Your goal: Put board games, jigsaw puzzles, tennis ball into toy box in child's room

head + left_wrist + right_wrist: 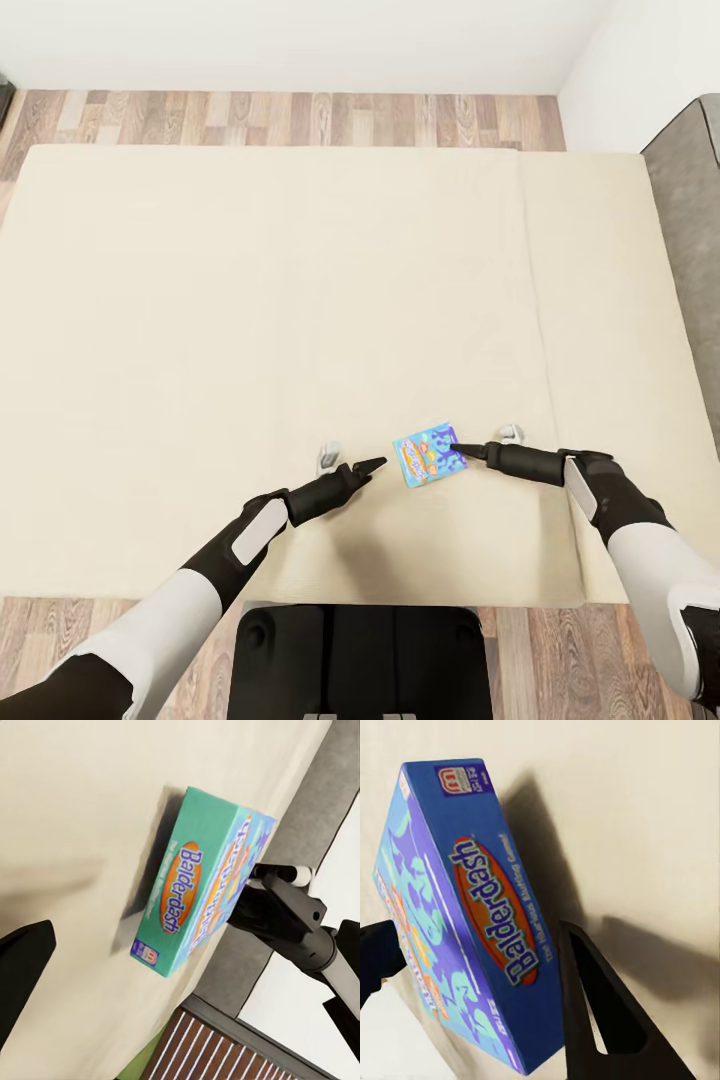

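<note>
A mostly blue "Balderdash" board game (430, 452) lies near the front edge of the beige bed (250, 300). My right gripper (462, 450) is shut on the box's right edge. In the right wrist view the box (472, 915) sits tilted between the two dark fingers (600, 1020). From the left wrist the box (195, 907) looks raised on one side above its shadow, with the right gripper (255, 889) clamped on its far edge. My left gripper (370, 465) hovers open just left of the box, holding nothing; both fingers show.
The mattress spreads wide and bare to the left and behind the box. The dark grey headboard (690, 200) runs along the right. Wood-plank floor (300, 118) lies beyond the bed, before a white wall. My base (355, 660) stands at the bed's front edge.
</note>
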You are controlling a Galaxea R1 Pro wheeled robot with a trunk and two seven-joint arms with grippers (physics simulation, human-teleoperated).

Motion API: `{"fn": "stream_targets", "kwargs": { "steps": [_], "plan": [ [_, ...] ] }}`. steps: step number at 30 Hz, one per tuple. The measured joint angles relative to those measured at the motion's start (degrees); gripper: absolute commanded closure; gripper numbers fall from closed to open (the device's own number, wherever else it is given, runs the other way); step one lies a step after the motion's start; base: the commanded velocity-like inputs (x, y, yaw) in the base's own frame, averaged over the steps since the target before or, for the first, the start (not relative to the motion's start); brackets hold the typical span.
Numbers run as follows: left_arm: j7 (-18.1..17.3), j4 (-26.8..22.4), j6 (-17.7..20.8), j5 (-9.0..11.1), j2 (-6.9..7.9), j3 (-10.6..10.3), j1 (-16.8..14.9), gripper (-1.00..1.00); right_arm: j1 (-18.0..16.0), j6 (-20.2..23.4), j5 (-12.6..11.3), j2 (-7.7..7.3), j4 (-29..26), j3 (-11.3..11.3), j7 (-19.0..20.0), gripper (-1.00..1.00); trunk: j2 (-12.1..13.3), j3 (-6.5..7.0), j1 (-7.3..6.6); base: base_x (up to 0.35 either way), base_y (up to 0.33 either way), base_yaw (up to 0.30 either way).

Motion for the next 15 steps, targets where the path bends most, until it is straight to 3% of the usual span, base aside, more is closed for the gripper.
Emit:
{"fn": "stream_targets", "kwargs": {
  "steps": [10,15],
  "plan": [
    [-0.05,-0.06,-0.14,0.05,0.01,0.04,-0.01,-1.0,0.05,0.22,0.0,1.53,-0.5,2.6,-0.2,-1.0,0.0,0.0,-0.19,0.0,0.0,0.0],
    [-0.06,-0.05,-0.2,0.01,0.02,0.05,-0.01,-1.0,0.12,0.34,0.13,3.07,-0.88,3.69,-0.5,-1.0,0.0,0.0,-0.28,0.0,0.0,0.0]
  ]
}}
